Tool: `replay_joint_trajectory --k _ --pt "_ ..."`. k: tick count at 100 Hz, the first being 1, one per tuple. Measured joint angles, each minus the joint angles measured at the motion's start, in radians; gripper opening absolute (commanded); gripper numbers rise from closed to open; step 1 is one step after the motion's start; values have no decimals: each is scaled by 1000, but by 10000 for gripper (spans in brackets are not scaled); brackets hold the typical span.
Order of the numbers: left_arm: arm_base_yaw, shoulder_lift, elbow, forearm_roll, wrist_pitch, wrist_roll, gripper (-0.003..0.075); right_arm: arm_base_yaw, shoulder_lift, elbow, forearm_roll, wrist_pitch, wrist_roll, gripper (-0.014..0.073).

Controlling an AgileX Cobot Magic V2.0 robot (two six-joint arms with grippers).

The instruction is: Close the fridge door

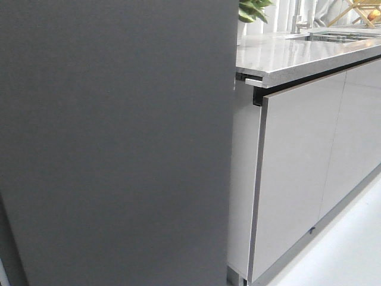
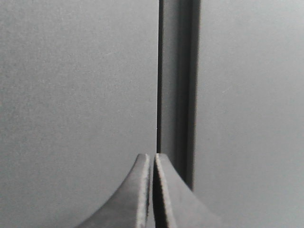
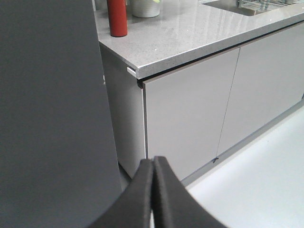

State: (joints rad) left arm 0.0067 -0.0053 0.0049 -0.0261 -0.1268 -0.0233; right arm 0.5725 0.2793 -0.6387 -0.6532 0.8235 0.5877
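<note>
The fridge door (image 1: 113,143) is a tall matte dark grey slab filling the left of the front view; only its outer face shows, no lining or bins. It also fills the left of the right wrist view (image 3: 52,118). In the left wrist view I see two dark grey faces (image 2: 76,85) with a dark vertical seam between them. My left gripper (image 2: 152,159) is shut and empty, its tips right at that seam. My right gripper (image 3: 153,161) is shut and empty, just off the door's edge, in front of the cabinets. Neither gripper shows in the front view.
A grey stone counter (image 1: 297,53) runs right of the fridge over light grey glossy cabinet fronts (image 1: 297,173). A red bottle (image 3: 117,18) and a white pot (image 3: 145,7) stand on it. A sink (image 1: 333,37) and a plant (image 1: 253,9) lie further back. Pale floor (image 3: 256,180) lies below.
</note>
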Motion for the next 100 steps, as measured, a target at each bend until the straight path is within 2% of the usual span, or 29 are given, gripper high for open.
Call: replay_joint_trajectory --k 31,36,43,55,69,83,100 --pt "0 0 0 0 0 0 -20 0 0 0 1 -1 -4 -73" --pt "0 0 0 0 0 0 -20 -3 -1 0 22 -22 -42 -73" --pt "0 0 0 0 0 0 -20 -21 -1 6 86 -87 -164 -73" --pt "0 0 0 0 0 0 -20 -128 -17 44 232 -224 -396 -73" --pt "0 0 0 0 0 0 -20 -316 -72 128 408 -326 -544 -73" --pt "0 0 0 0 0 0 -20 -455 -159 256 544 -444 -608 -73" --pt "0 0 0 0 0 0 -20 -483 -278 425 633 -531 -621 -73"
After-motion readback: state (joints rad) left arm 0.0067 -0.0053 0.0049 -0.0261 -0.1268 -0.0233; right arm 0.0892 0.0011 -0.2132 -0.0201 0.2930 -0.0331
